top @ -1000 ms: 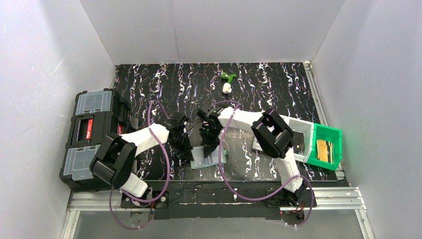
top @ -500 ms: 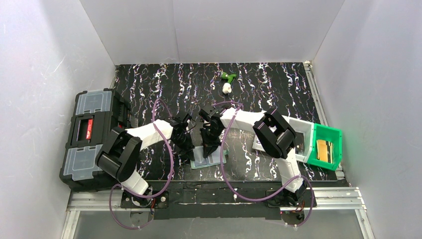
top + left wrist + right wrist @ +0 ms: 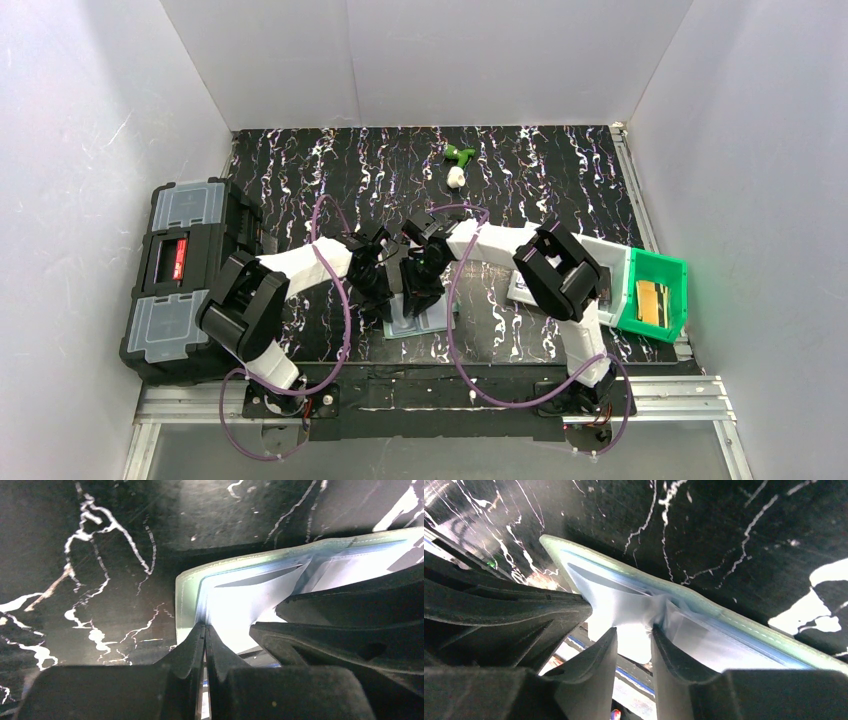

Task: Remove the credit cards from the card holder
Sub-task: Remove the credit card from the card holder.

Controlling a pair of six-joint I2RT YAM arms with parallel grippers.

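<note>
The card holder [image 3: 425, 318] lies spread open on the dark marbled table, its grey-green rim and pale inner pockets [image 3: 240, 597] glaring white. My left gripper [image 3: 204, 628] is shut, its tips pressed against the holder's left inner edge. My right gripper [image 3: 634, 630] stands over the middle fold, jaws apart, tips touching the pale pocket [image 3: 624, 605]. Its dark fingers [image 3: 350, 610] also show in the left wrist view. In the glare I cannot tell any credit cards from the pocket lining.
A big black toolbox [image 3: 185, 275] sits at the left edge. On the right stand a white tray [image 3: 612, 255] and a green bin [image 3: 672, 268] holding a flat yellow thing [image 3: 650, 300]. A small green and white object [image 3: 457, 165] lies farther back.
The right gripper's jaws have come apart from shut. The left arm has barely moved, keeping both grippers close together over the holder.
</note>
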